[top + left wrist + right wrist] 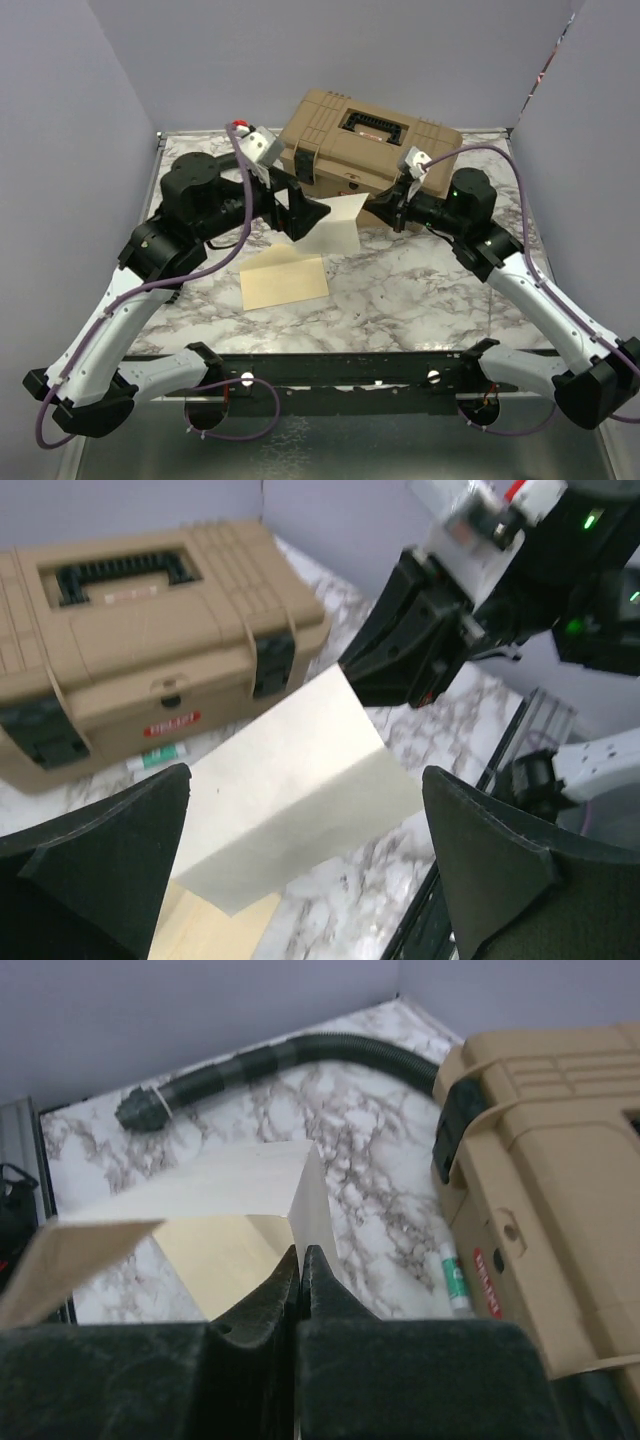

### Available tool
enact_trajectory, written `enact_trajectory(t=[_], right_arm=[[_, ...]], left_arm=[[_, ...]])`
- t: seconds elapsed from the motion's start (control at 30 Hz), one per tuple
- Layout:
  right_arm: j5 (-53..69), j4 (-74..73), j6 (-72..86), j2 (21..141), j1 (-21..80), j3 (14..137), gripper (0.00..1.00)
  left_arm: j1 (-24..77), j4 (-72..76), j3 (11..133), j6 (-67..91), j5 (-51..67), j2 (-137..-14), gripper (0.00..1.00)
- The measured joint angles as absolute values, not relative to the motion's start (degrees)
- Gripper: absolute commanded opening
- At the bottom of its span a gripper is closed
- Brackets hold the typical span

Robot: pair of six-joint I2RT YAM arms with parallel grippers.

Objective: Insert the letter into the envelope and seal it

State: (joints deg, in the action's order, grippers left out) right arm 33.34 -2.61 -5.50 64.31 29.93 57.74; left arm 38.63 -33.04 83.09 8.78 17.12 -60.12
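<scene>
The letter (342,228), a pale folded sheet, hangs tilted above the table in front of the toolbox. My right gripper (380,210) is shut on its right edge; in the right wrist view the jaws (302,1252) pinch the sheet's fold (230,1185). My left gripper (312,214) stands open at the letter's left end. In the left wrist view the letter (290,770) lies ahead between the wide-apart fingers (500,860). The yellow-tan envelope (285,281) lies flat on the marble below, also showing under the letter (220,1250) (210,930).
A tan toolbox (365,140) with black latches stands at the back, just behind both grippers. A small green-and-white glue stick (455,1282) lies against its front wall. Grey walls close in the marble table (430,290) on three sides.
</scene>
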Motion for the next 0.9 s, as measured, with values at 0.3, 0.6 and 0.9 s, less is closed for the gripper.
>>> enact_trajectory(t=[0.3, 0.6, 0.9], right_arm=[[35.27, 4.47, -1.56, 61.23, 29.95, 60.84, 0.0], [49.21, 0.75, -2.61, 61.45, 29.95, 67.09, 0.0], [58.41, -8.91, -6.26, 62.57, 29.95, 73.63, 0.0]], left_arm=[[38.63, -24.27, 88.71, 11.66, 15.77, -59.9, 0.99], [38.63, -29.65, 90.41, 8.43, 20.03, -68.1, 0.77], [38.63, -41.3, 94.19, 1.21, 34.09, -69.63, 0.65]])
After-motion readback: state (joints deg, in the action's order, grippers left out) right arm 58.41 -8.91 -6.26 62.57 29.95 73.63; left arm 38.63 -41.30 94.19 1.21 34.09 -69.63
